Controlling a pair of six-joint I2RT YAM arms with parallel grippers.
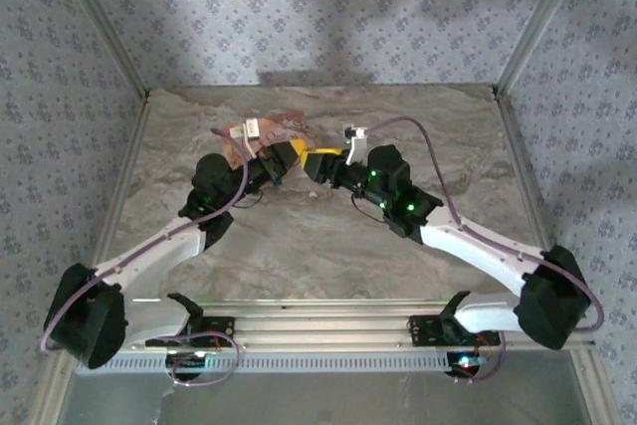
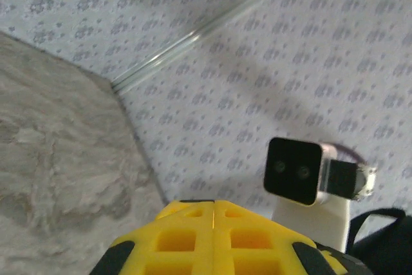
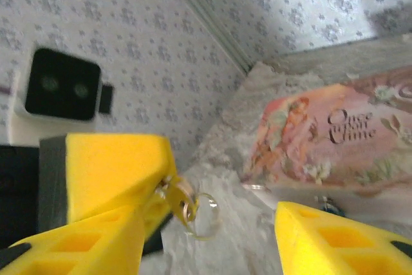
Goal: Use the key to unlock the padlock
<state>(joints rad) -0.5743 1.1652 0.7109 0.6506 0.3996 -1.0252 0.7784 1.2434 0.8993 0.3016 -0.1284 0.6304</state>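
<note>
Two grippers meet tip to tip before the box (image 3: 322, 140). Left gripper (image 2: 214, 214): pads pressed together, the key (image 3: 175, 196) jutting from their tip toward the right arm, its ring (image 3: 205, 216) hanging. Right gripper (image 1: 313, 162): fingers apart, empty. We take the dark speck at the box's near edge for the padlock (image 3: 329, 205), apart from the key and nearer the left gripper.

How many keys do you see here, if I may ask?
1: the key juts from the left end effector's shut tip in the right wrist view; others may be hidden.
</note>
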